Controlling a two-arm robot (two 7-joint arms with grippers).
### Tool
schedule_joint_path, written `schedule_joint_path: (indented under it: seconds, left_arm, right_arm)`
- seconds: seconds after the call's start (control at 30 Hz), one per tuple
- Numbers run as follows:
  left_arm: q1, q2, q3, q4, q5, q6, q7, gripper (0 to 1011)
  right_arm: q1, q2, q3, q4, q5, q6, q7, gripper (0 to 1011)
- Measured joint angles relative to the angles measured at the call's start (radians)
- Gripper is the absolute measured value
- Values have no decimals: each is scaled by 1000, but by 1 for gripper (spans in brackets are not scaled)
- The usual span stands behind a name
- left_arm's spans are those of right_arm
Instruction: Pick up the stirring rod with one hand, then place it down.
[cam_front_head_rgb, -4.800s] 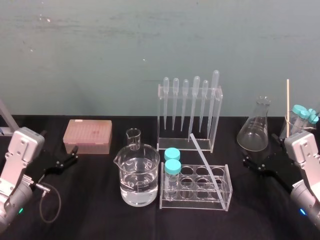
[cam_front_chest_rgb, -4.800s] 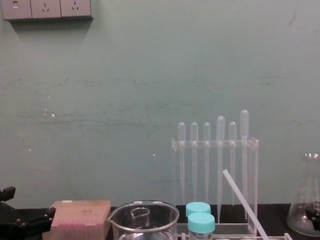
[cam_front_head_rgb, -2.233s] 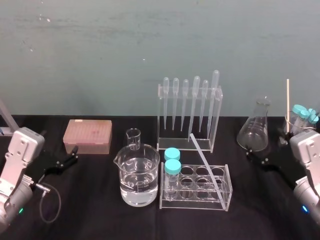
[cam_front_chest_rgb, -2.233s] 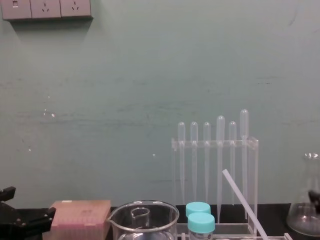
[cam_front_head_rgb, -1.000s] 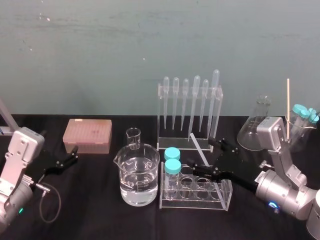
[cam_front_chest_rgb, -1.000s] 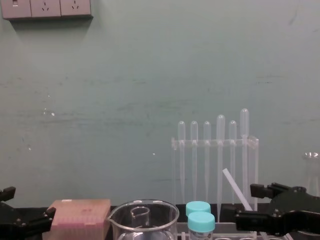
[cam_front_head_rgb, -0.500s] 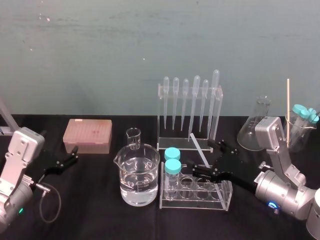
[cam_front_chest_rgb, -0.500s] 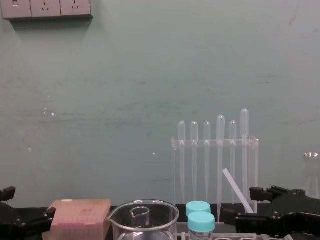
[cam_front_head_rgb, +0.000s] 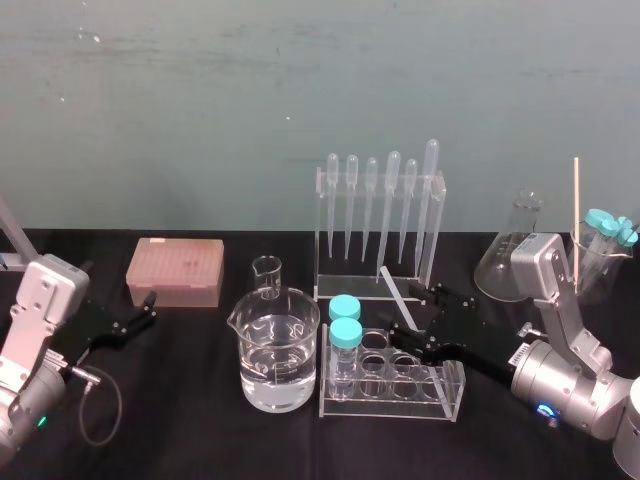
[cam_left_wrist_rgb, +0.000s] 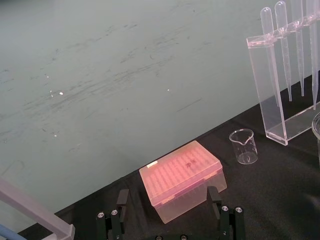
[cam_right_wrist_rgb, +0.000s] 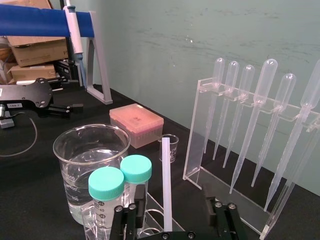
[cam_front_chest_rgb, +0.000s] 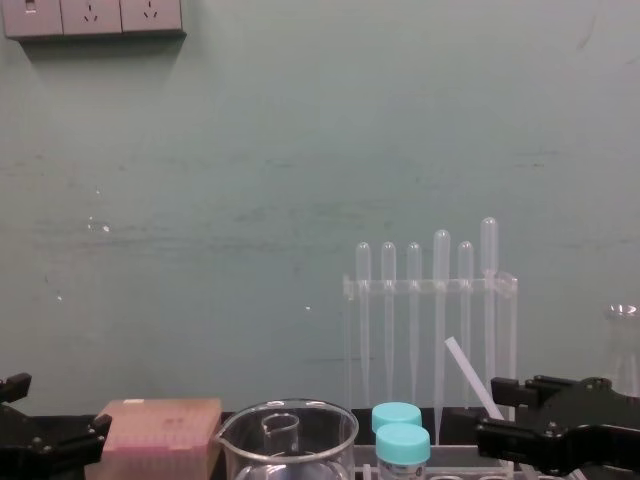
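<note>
The stirring rod (cam_front_head_rgb: 392, 288) is a thin translucent-white stick leaning across the clear test-tube rack (cam_front_head_rgb: 445, 398), its upper end toward the pipette stand. My right gripper (cam_front_head_rgb: 410, 316) reaches in from the right and straddles the rod's middle. In the right wrist view the rod (cam_right_wrist_rgb: 166, 180) stands between the black fingers (cam_right_wrist_rgb: 129, 219) of the right gripper (cam_right_wrist_rgb: 172, 209), with a gap on each side, so the jaws are open. The chest view shows the rod (cam_front_chest_rgb: 466, 368) just left of that gripper (cam_front_chest_rgb: 490, 410). My left gripper (cam_front_head_rgb: 150, 307) rests open at the far left, holding nothing.
A beaker of water (cam_front_head_rgb: 279, 350) and a small beaker (cam_front_head_rgb: 266, 275) stand left of the rack, which holds two teal-capped tubes (cam_front_head_rgb: 345, 320). The pipette stand (cam_front_head_rgb: 380, 220) is behind, a pink tip box (cam_front_head_rgb: 175, 270) back left, a conical flask (cam_front_head_rgb: 515, 255) back right.
The right gripper's fingers have narrowed around the rod and it has moved well to the left. The rod and the left arm have not moved.
</note>
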Motion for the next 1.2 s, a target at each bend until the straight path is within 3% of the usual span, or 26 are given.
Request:
schedule_joint_path:
  seconds: [0.7,1.2]
  left_arm:
    - [0,0,0,0,0,0,0,1000]
    - [0,0,0,0,0,0,0,1000]
  right_arm:
    - [0,0,0,0,0,-2,0,78]
    - [0,0,0,0,0,-2,0,68]
